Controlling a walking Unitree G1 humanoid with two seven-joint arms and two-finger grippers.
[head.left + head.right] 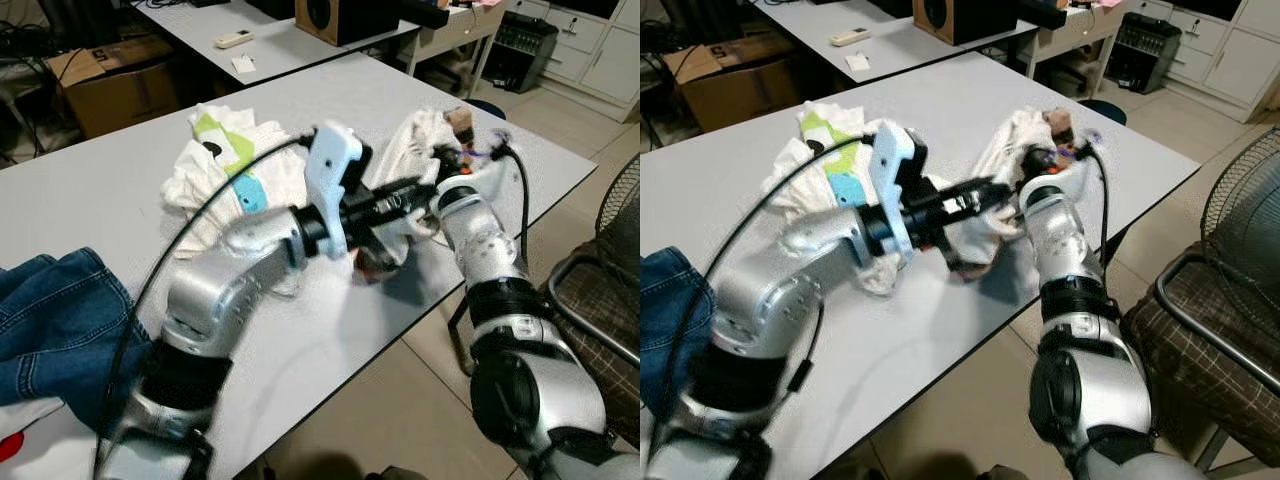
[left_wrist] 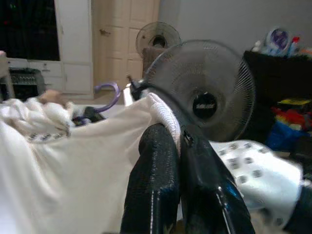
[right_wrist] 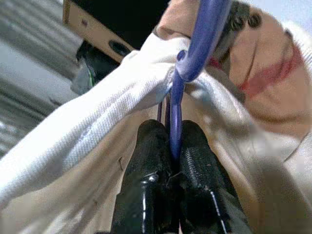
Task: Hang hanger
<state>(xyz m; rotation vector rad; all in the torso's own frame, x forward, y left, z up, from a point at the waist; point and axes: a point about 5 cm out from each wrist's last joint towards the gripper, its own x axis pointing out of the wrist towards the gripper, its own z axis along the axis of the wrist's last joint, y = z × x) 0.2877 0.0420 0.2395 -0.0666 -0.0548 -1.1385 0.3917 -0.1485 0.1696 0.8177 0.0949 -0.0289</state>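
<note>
On the grey tabletop point(image 1: 120, 200) lies a white garment point(image 2: 63, 161), bunched near the far right edge; the left tool point(image 2: 178, 146) is closed on a fold of that cloth, its black fingers point(image 2: 156, 170) pressed together around the fabric; the right tool point(image 3: 170, 146) is clamped shut on the stem of the purple hanger point(image 3: 195, 44), whose hook pokes out of the garment's neck; a second heap of white clothes point(image 1: 235, 165) sits just beside, and blue jeans point(image 1: 55, 320) lie at the near left; a fan point(image 2: 204, 92) stands beyond.
</note>
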